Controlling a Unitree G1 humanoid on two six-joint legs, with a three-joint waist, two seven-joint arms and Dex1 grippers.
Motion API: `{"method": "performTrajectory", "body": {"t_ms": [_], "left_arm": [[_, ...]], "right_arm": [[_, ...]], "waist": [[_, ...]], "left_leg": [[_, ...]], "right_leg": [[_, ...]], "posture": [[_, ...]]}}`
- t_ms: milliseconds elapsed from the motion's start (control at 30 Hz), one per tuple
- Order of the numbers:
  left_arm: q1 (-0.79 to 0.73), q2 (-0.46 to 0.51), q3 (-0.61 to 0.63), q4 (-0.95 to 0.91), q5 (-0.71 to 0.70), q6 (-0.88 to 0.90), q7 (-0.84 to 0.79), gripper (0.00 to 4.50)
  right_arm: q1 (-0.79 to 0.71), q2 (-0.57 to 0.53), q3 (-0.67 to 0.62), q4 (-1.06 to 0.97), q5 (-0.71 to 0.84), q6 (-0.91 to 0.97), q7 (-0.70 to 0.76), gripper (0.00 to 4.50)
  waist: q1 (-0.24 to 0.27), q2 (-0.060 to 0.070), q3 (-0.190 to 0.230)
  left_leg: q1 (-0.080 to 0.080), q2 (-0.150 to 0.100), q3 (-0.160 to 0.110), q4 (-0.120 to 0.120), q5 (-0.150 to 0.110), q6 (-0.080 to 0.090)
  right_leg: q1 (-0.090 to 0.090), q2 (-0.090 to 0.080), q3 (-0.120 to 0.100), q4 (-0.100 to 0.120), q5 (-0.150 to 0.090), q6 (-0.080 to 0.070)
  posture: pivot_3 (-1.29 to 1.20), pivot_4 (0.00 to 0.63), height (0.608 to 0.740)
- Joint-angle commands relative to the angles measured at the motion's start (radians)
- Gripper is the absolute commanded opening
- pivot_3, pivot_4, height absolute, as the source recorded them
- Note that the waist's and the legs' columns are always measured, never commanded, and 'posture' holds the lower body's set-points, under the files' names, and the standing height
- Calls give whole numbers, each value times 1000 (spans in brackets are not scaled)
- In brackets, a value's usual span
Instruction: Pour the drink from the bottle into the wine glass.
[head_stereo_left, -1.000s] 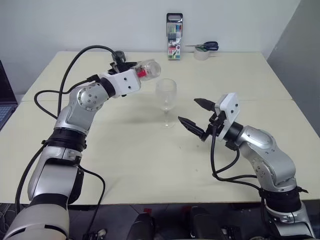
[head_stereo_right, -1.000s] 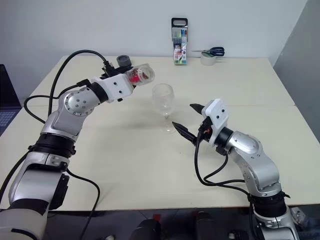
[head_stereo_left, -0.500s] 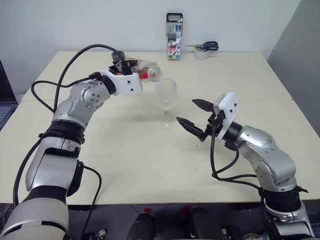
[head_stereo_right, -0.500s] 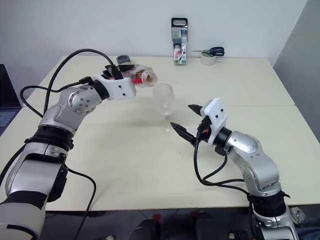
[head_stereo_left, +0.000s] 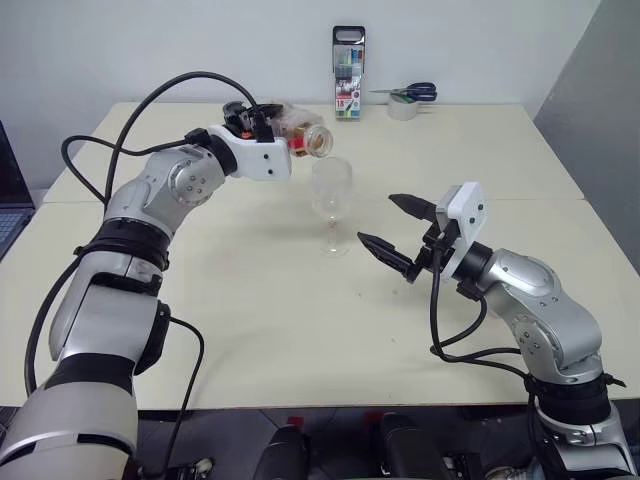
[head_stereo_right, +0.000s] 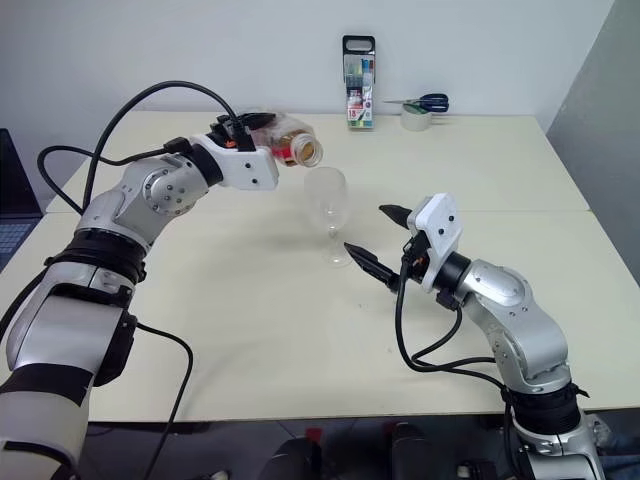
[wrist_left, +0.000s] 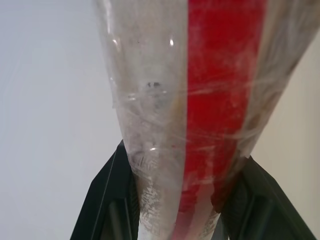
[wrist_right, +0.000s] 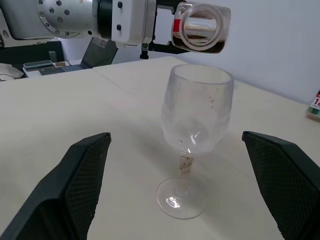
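Bottle (head_stereo_left: 297, 128): on its side in the air, open mouth hanging just above the wine glass (head_stereo_left: 332, 190) rim and a shade toward the robot's left of it; long axis running nearly level, away from the glass toward the left arm.
Drink (wrist_right: 210, 48): a dark pool sits at the mouth's lower lip; the glass bowl looks empty, so the pour is about to start, I'd say.
Left gripper (wrist_left: 177, 192): black fingers clamped on the bottle's labelled body.
Right gripper (head_stereo_left: 398, 232): spread wide, holding nothing, just beside the glass on the robot's right, level with the bowl.
Nearer arm: the right sits closer to the glass foot; the left carries the pour.
Table (head_stereo_left: 250, 330): pale, bare around the glass.
Behind the glass: pen case (head_stereo_left: 348, 88), tape roll (head_stereo_left: 403, 108) and scissors (head_stereo_left: 410, 93) at the far edge, the last two together.
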Motion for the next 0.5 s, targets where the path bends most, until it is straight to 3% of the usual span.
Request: {"method": "performTrajectory", "body": {"t_ms": [33, 500], "left_arm": [[-61, 12, -3, 5, 17, -22, 52, 1667], [-114, 29, -43, 77, 82, -52, 132, 1667]], "right_arm": [[-4, -6, -26, -55, 21, -18, 0, 4500], [-1, -7, -17, -62, 21, -12, -7, 4500]], "waist": [[0, 0, 0], [0, 0, 0]], "left_leg": [[0, 0, 0, 0, 0, 0], [0, 0, 0, 0, 0, 0]], "right_leg": [[0, 0, 0, 0, 0, 0], [0, 0, 0, 0, 0, 0]], "posture": [[0, 150, 740], [0, 150, 740]]}}
